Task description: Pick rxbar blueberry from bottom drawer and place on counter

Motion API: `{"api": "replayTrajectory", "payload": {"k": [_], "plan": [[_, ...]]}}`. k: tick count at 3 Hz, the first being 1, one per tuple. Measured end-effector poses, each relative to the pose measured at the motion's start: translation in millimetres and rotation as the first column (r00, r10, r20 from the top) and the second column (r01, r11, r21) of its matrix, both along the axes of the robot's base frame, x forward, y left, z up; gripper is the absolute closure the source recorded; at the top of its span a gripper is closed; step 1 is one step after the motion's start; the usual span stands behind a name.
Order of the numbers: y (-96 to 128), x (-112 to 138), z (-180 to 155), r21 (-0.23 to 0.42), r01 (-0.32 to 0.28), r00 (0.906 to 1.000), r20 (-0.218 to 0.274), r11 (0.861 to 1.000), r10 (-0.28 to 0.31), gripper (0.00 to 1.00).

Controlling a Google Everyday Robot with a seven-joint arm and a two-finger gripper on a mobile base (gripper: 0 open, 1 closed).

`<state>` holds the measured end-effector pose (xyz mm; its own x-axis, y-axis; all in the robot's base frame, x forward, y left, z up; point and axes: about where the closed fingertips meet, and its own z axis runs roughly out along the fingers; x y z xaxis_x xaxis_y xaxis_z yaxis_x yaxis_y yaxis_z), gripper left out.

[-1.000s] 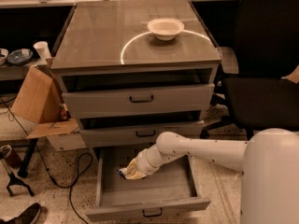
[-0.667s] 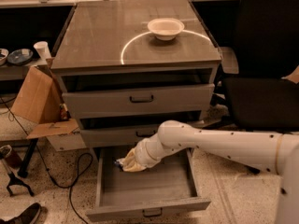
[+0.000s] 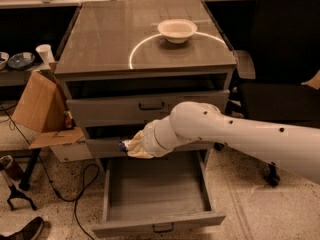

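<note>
My gripper point(image 3: 131, 146) hangs above the open bottom drawer point(image 3: 160, 227), level with the front of the middle drawer. It is shut on the rxbar blueberry point(image 3: 122, 144), of which only a small dark blue end shows at the left of the fingers. The drawer's floor below is bare. The counter point(image 3: 110, 39), with its pale arc, lies higher up and behind. My white arm reaches in from the right.
A white bowl point(image 3: 177, 30) stands on the counter at the back right. The top drawer point(image 3: 150, 106) is slightly open. A cardboard box point(image 3: 37, 104) leans at the left, a black chair point(image 3: 285, 59) stands at the right. Cables and a shoe lie on the floor at the left.
My gripper has risen out of the bottom drawer with the bar and moved a little to the left, up to the middle drawer's front.
</note>
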<state>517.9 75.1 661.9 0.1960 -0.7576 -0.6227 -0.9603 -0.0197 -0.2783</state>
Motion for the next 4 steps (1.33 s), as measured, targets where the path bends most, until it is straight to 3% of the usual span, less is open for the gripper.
{"api": "replayTrajectory", "payload": {"k": [1, 2, 3, 4], "plan": [[0, 0, 0, 0.0, 0.0, 1.0, 0.0, 1.0, 0.0, 1.0], [-15, -2, 16, 0.046, 0.003, 0.9991, 0.042, 0.999, -0.005, 1.0], [-56, -5, 98, 0.118, -0.009, 0.9801, 0.198, 0.993, -0.014, 1.0], [-77, 13, 173, 0.132, -0.018, 0.9552, 0.295, 0.991, -0.022, 1.0]]}}
